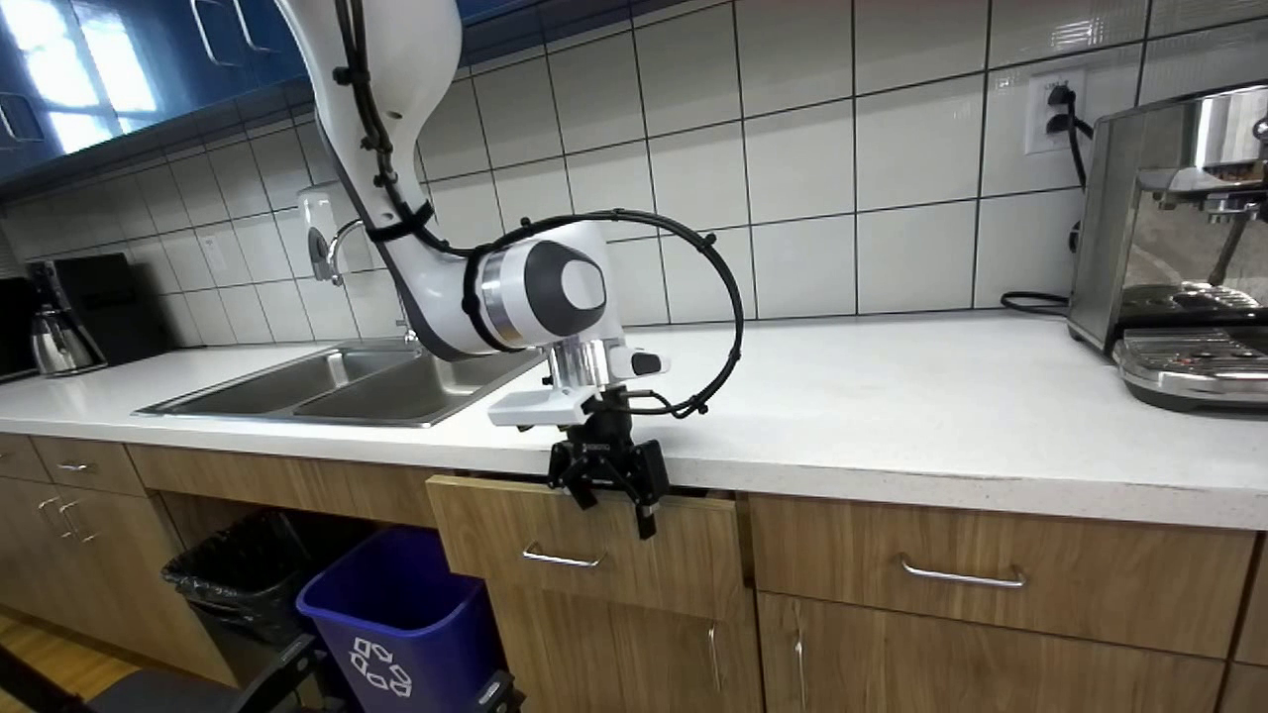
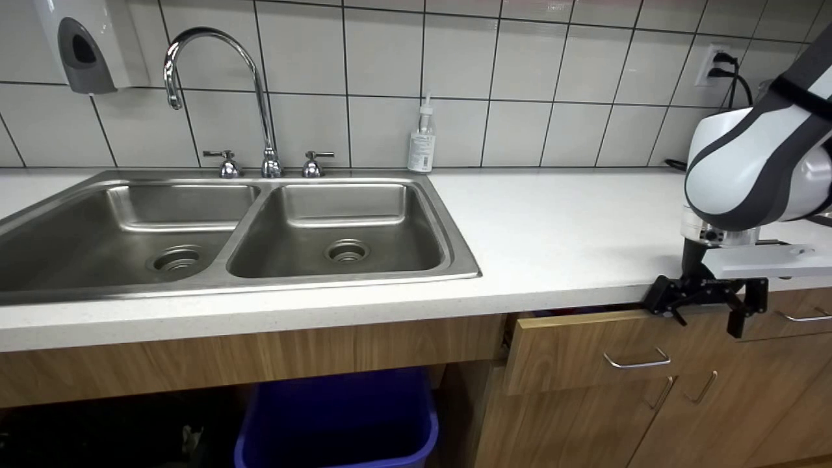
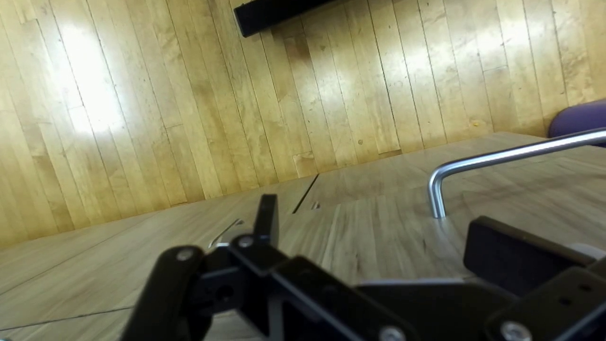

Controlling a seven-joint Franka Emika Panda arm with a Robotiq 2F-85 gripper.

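My black gripper [image 1: 616,511] points down at the counter's front edge, open, with nothing between its fingers. Just before it is a wooden drawer [image 1: 485,525], pulled out a little from under the countertop. The drawer's metal handle [image 1: 562,559] sits below and to one side of the fingertips, apart from them. Looking along the drawer front, the wrist view has the handle [image 3: 502,156] beyond the right-hand finger [image 3: 521,255]. In an exterior view, a dark slit with something reddish shows behind the drawer's top edge [image 2: 578,320]. Whether a finger touches the drawer front I cannot tell.
The white countertop [image 1: 842,396] overhangs the drawers. A double steel sink [image 2: 468,266] with a faucet [image 2: 260,97] is set into it, near a pump bottle [image 2: 422,143]. A coffee machine [image 1: 1169,228] stands further along the same counter. Below are a blue bin [image 1: 396,634] and a black-bagged bin [image 1: 228,584].
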